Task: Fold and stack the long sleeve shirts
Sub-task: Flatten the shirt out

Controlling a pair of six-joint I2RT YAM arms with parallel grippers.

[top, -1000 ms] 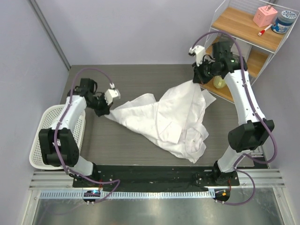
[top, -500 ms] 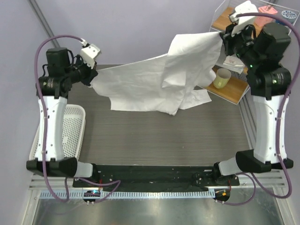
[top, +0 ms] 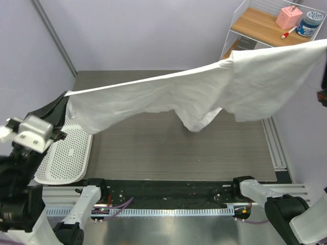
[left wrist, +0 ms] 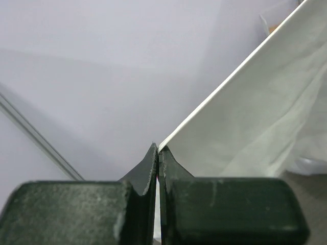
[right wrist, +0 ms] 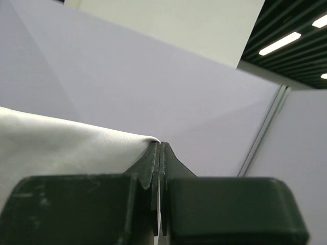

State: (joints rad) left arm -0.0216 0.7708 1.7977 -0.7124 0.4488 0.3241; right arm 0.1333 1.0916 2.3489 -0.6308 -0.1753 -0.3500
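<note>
Nearest, the left gripper [left wrist: 158,151] is clenched on one corner of the long sleeve shirt [top: 204,92], and the right gripper [right wrist: 161,148] pinches its opposite edge, jaws pressed together on the thin cloth. The shirt hangs stretched in the air from side to side above the table [top: 179,153], its lower hem sagging mid-span and seemingly apart from the dark tabletop. A white basket [top: 66,153] sits at the table's left edge. Far right, a shelf [top: 255,20] carries a pink box [top: 288,17] and a blue-lidded jar [top: 310,23], whose label is too small to read.
</note>
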